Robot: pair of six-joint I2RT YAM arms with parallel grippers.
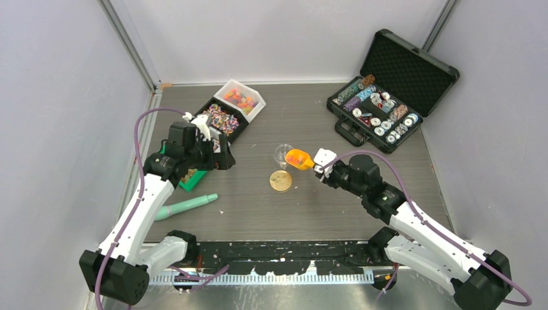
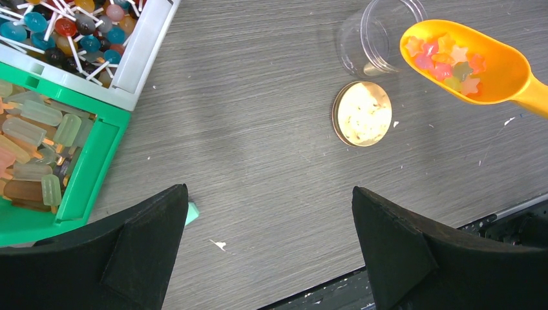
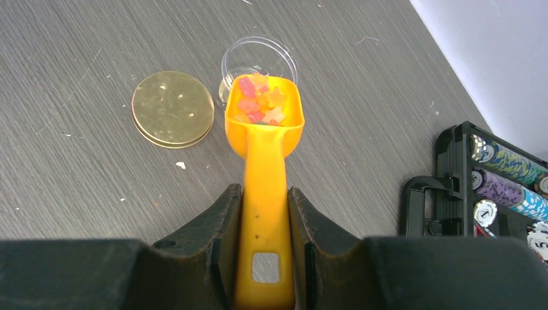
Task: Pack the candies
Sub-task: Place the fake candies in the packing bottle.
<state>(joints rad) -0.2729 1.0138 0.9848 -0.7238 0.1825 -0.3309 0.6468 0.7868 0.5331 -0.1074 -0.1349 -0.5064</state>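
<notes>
Two arms reach over a grey wood-grain table [image 1: 310,123] shut in by pale grey walls [image 1: 278,39], with metal posts at the far corners. At the far right corner lies an open black poker chip case [image 1: 407,68], its lid tipped back against the wall. Toward the far left corner stand a white tray [image 1: 256,111] of orange-red-yellow candies [image 1: 240,99] and, touching it, a black tray [image 1: 236,132] of multicoloured striped ones. A green tray [image 2: 97,161] of pale oblong sweets lies by the left edge under the left arm. A mint-green pen-shaped tool [image 1: 187,205] lies near the near left corner.

Around the table's middle a clear jar [image 3: 258,55] stands open, its gold lid [image 3: 172,108] flat just beside it on the near-left side.

The right arm stretches low from the near right corner toward the middle. The right gripper [image 3: 265,194] is clenched on the handle of an orange scoop [image 3: 265,161], held roughly level. The scoop's bowl carries a small heap of star-shaped candies and its front lip sits at the jar's rim. Whether they touch I cannot tell.

The left arm rises from the near left corner and bends over the green tray. The left gripper [image 2: 268,190] hangs above bare table, its jaws spread wide with nothing between them.
</notes>
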